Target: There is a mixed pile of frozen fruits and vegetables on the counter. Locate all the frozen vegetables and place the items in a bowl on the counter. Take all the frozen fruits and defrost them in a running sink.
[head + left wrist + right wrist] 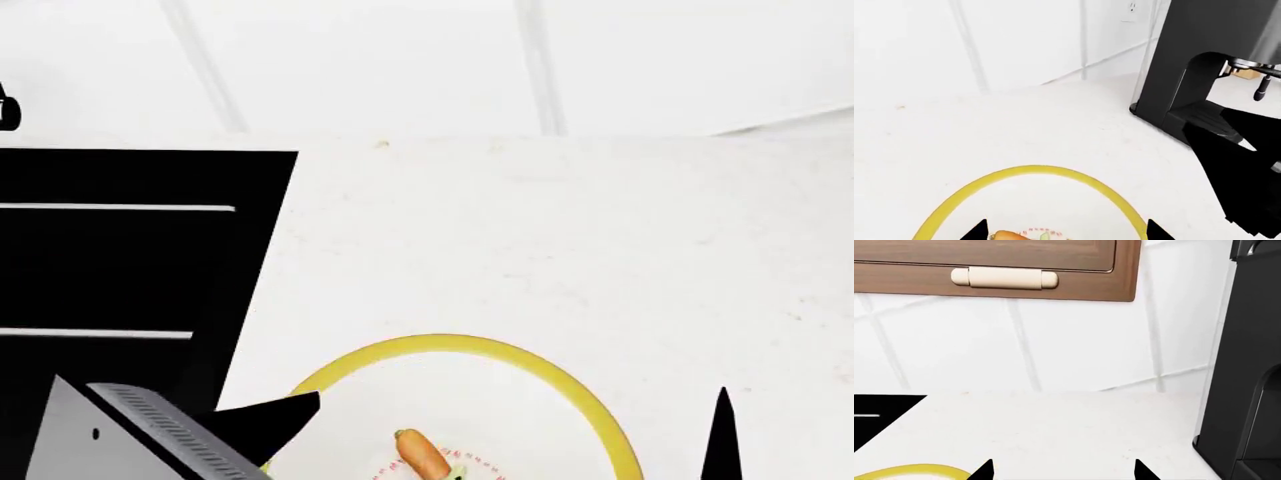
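We judge the vegetable step is in hand: the bowl (587, 400) sits on the counter (561, 240) just below us with an orange carrot-like piece (423, 453) lying inside it, while no eggplant or fruit shows in any view, so the next move calls for finding the pile elsewhere. The left gripper (1064, 231) hovers over the bowl, tips spread and seemingly empty; the right gripper (1062, 470) hangs beside the rim, tips likewise apart, holding nothing we can see
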`<state>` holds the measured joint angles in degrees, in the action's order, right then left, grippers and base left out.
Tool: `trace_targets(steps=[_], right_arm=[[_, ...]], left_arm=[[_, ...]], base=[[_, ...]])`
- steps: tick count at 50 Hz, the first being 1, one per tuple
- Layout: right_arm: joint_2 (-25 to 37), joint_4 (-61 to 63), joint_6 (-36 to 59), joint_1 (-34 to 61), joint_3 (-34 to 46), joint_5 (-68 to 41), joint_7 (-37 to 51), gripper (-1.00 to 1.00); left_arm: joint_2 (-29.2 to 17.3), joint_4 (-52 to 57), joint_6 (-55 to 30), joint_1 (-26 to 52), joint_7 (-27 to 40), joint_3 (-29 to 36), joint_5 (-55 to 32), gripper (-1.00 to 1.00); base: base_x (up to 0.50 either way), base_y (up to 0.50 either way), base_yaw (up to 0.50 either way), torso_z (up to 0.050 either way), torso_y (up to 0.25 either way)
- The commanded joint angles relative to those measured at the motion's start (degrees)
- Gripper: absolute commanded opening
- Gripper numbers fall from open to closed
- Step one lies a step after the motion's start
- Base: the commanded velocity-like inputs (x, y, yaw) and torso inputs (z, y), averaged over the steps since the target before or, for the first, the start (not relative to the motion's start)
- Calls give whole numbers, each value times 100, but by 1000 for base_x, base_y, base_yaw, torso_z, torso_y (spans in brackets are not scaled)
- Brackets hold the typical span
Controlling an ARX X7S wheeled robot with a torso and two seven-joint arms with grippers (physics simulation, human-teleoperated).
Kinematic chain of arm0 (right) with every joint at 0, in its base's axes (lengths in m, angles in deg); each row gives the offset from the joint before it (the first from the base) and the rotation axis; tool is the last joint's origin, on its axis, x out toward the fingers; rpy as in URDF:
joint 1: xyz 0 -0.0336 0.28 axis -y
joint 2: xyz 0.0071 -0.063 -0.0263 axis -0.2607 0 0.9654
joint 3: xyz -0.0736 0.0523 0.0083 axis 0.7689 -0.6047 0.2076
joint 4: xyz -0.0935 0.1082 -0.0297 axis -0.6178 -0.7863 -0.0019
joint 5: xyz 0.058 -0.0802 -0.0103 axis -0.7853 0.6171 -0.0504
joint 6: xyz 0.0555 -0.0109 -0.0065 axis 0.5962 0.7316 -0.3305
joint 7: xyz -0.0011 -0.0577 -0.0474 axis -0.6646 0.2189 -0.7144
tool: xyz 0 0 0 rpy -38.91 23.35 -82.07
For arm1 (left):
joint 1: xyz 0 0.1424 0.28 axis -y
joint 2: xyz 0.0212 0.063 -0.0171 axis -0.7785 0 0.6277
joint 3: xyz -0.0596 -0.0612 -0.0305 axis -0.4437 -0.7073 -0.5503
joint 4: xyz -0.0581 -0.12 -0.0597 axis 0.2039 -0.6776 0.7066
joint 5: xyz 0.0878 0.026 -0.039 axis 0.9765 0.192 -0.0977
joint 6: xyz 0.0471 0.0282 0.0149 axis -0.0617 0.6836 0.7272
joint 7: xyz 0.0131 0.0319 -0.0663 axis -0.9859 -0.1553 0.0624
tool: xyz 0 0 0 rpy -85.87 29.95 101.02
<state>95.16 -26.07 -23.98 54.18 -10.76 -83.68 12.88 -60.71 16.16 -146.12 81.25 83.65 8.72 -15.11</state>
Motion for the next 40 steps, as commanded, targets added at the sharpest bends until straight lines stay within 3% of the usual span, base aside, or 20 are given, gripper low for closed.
trace_targets(steps=[1,8,21,32,37,40], right_arm=[[-122,-20,54,43,-52,162,-126,100],[-116,-31,59,14,-77,172,-122,100],[53,-66,113,367,90,29,-39,100],[97,-15,62,289,-210,-43,8,100],[162,-45,48,621,26,-126,16,100],[210,-75,70,729,72,-204,86,100]], left_arm=[[-45,88,418,592,335,-350,-534,100],[-514,63,701,1079,509,-796,-1024,100],[-1334,70,748,1211,368,-1439,-1183,100],[-2153,203,641,369,-246,-2380,-910,100],[-2413,337,496,-302,-613,-2984,-271,100],[-2555,483,335,-980,-1260,-3554,345,100]], base=[[0,0,0,0,0],[0,0,0,0,0],[0,0,0,0,0],[0,0,0,0,0],[0,0,0,0,0],[0,0,0,0,0]])
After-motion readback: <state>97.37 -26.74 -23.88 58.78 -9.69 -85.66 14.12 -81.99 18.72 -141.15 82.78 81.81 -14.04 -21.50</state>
